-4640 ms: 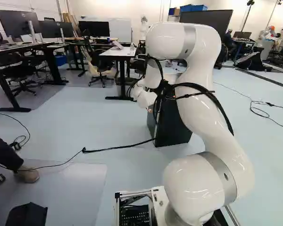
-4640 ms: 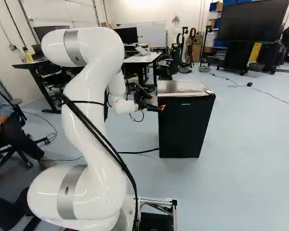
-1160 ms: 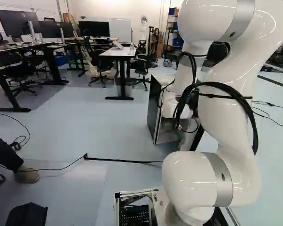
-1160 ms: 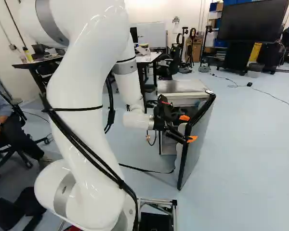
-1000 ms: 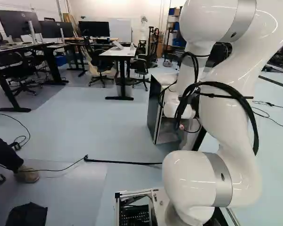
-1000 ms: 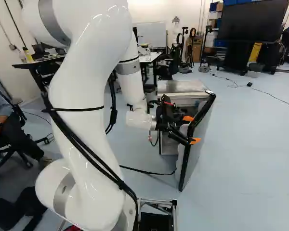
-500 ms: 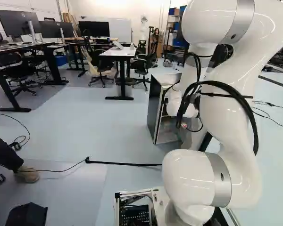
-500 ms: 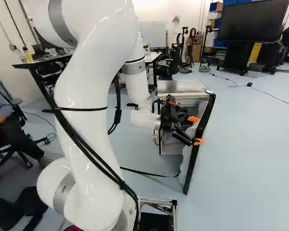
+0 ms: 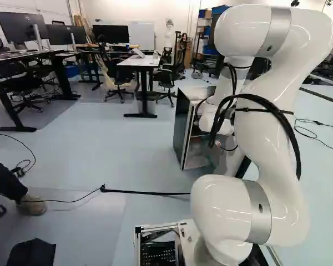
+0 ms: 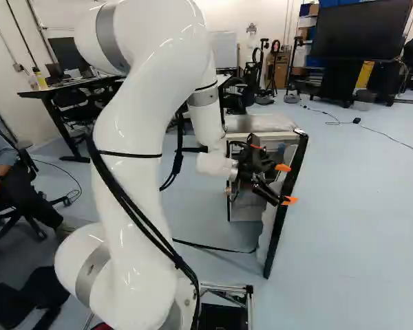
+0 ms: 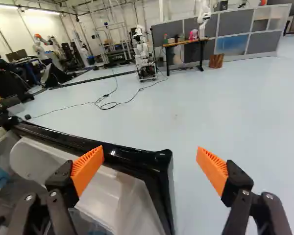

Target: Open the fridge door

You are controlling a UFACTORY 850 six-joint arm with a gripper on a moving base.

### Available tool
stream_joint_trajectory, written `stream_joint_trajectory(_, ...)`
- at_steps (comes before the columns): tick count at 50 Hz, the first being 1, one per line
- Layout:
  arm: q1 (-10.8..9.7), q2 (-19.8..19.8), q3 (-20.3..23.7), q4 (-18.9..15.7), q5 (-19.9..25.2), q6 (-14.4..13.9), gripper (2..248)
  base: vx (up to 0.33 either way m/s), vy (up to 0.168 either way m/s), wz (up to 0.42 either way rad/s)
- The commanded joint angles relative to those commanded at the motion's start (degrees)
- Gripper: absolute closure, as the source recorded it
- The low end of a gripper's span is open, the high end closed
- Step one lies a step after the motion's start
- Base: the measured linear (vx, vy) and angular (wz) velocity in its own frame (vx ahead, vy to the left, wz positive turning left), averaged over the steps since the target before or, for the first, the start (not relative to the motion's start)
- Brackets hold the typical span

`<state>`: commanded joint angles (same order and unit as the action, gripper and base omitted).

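So the fridge (image 10: 260, 124) is on the floor (image 9: 100, 144) pretty much straight ahead of the base, mid-frame in the right base view and partly behind the arm (image 9: 269, 111) in the left one. Its door (image 10: 277, 237) is open for real: hinged side at the fridge's right front corner, free edge out toward the base, and you can see inside. The white liner (image 11: 132, 196) is on the door's inner face.

The gripper (image 10: 286, 183) is up at the door's top corner, on the free-edge side. Jaws are spread wide, nothing clamped. In the wrist view that black corner sits between and ahead of the fingers, one orange pad (image 11: 87, 169) over on the liner side, the other out past the free edge with floor behind it. Can't tell if either one is touching.

Moving outward, a black cord (image 9: 144, 193) lies on the floor, running from near the fridge's foot off to the left. Past the fridge's back left corner there's a white desk (image 9: 139, 61) with chairs by it. A big screen (image 10: 361, 31) stands well beyond the back right corner. Wrist view also shows another robot (image 11: 143, 54) far off, just beside a desk with a wooden top (image 11: 186, 43).
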<state>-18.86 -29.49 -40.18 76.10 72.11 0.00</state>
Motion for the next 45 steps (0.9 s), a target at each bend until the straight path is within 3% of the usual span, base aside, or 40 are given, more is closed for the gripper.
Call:
stream_joint_trajectory(28,-6.21,-4.4,-7.55,8.32,-4.85,0.0,3,0.0,0.0,0.0)
stream_joint_trajectory(45,-6.64,-7.41,-12.87,8.6,-4.99,0.0,3,0.0,0.0,0.0)
